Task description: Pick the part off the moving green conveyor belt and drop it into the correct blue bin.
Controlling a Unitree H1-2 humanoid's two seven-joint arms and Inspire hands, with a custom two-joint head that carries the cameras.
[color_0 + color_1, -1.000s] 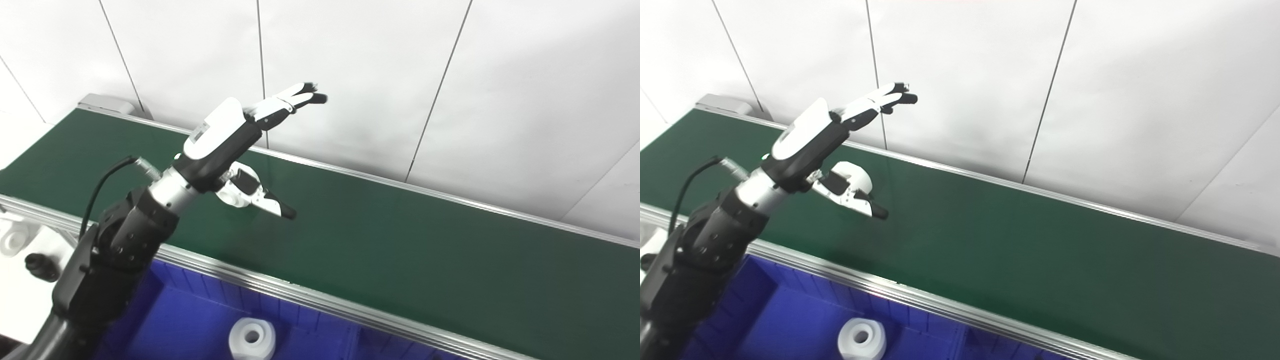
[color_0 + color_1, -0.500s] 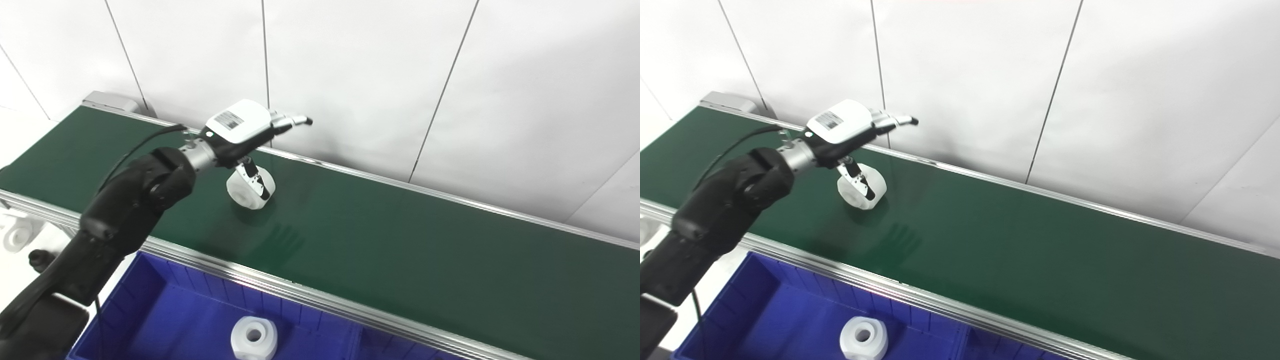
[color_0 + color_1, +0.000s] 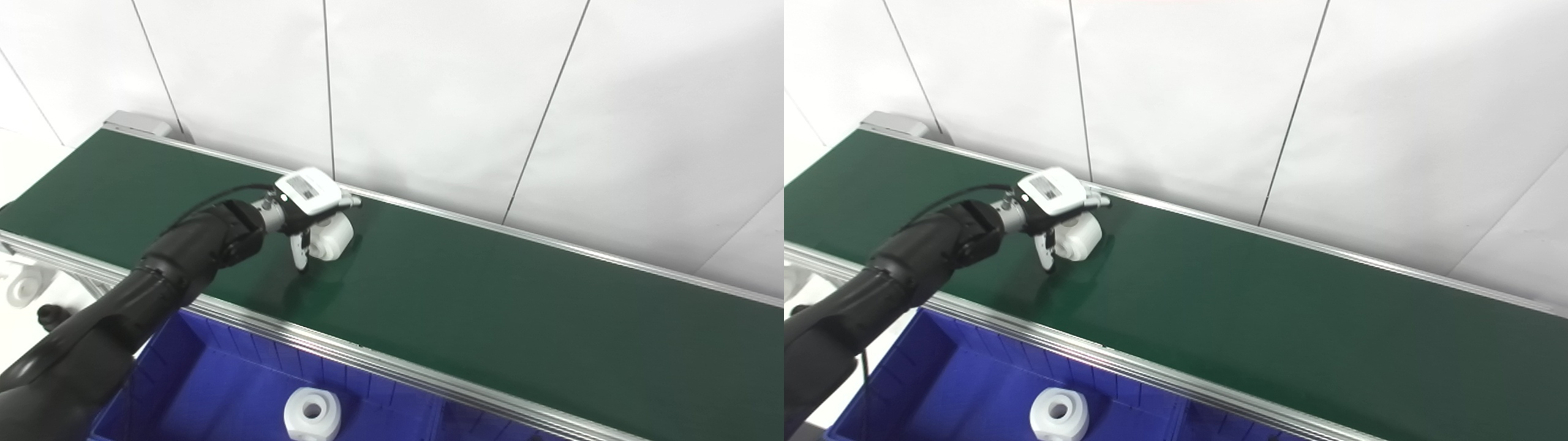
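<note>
A white round part [image 3: 332,239] with a centre hole lies on the green conveyor belt [image 3: 490,294], near the belt's far rail. My left hand [image 3: 309,196] sits low over it, open. Its fingers [image 3: 350,200] reach across the top to the far side, and the thumb [image 3: 299,252] points down at the near left side, its tip at the belt. The part still rests on the belt and most of its top is hidden under the palm. My right hand is out of both views.
A blue bin [image 3: 233,392] stands below the belt's near rail and holds a white ring-shaped part [image 3: 312,413]. A divider [image 3: 436,416] separates a second compartment to the right. White [image 3: 21,288] and black [image 3: 52,315] parts lie at the far left.
My left hand has come down from above the belt and reached forward, so it now straddles the white part. The part has ridden rightwards along the belt.
</note>
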